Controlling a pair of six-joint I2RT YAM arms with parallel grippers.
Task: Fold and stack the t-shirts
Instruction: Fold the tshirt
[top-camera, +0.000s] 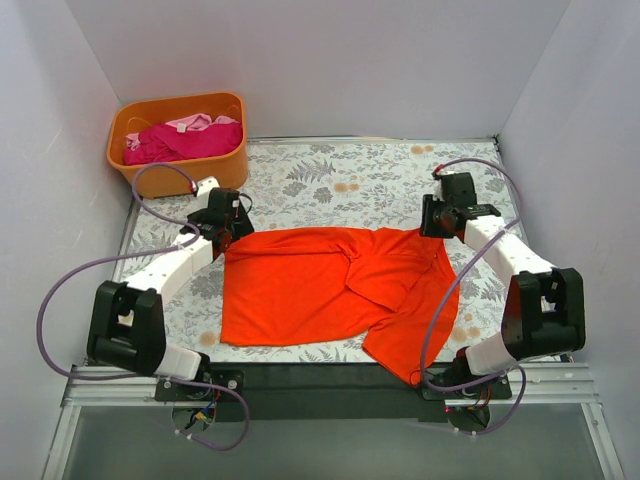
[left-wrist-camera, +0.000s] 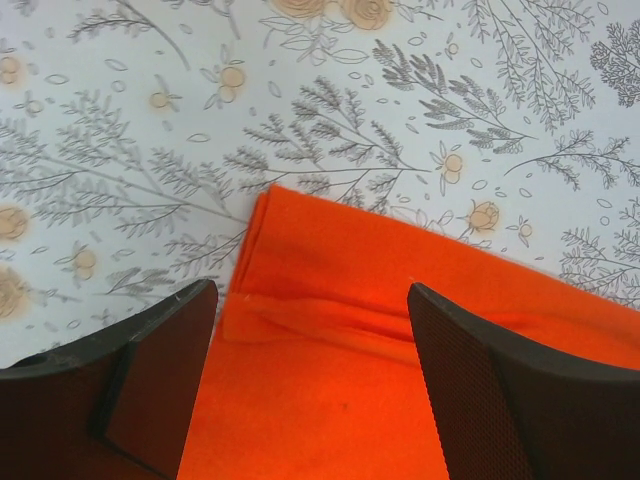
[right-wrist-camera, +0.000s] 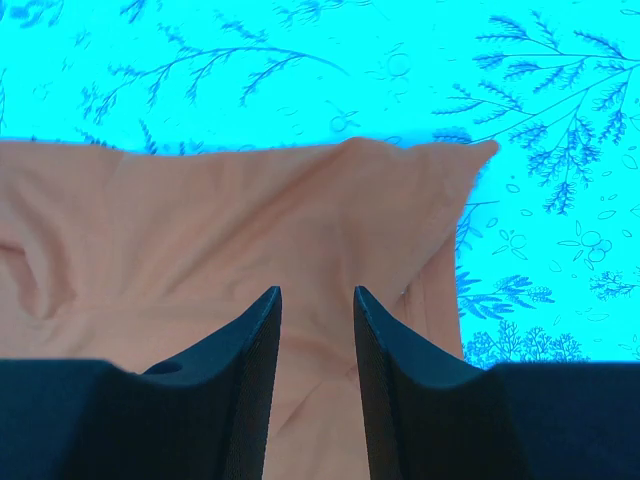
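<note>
Overhead view. Orange-red t-shirt (top-camera: 310, 290) lies spread across the middle of the worktop (top-camera: 330, 185), its right side doubled over in a loose, creased flap that reaches toward the near right corner. Left gripper (top-camera: 226, 232) sits over the shirt's far left corner and right gripper (top-camera: 432, 222) over its far right corner. This paired stance probably suits drawing the far hem toward the near edge. Magenta t-shirt (top-camera: 185, 140) and pale pink t-shirt (top-camera: 190, 122) lie bundled in the orange tub (top-camera: 125, 165) at the far left corner, unfolded.

Left wrist view. Jaws stand wide apart, straddling the cloth's far left corner. Nothing lies between the pads, and the corner rests flat and ungripped.

Right wrist view (strong blue cast; the shirt reads pale salmon). Jaws stand a narrow gap apart above the far hem, near its pointed far right corner. Cloth shows beneath the gap, with no fold visibly pinched. Judged stage: folding incomplete, stacking not begun.
</note>
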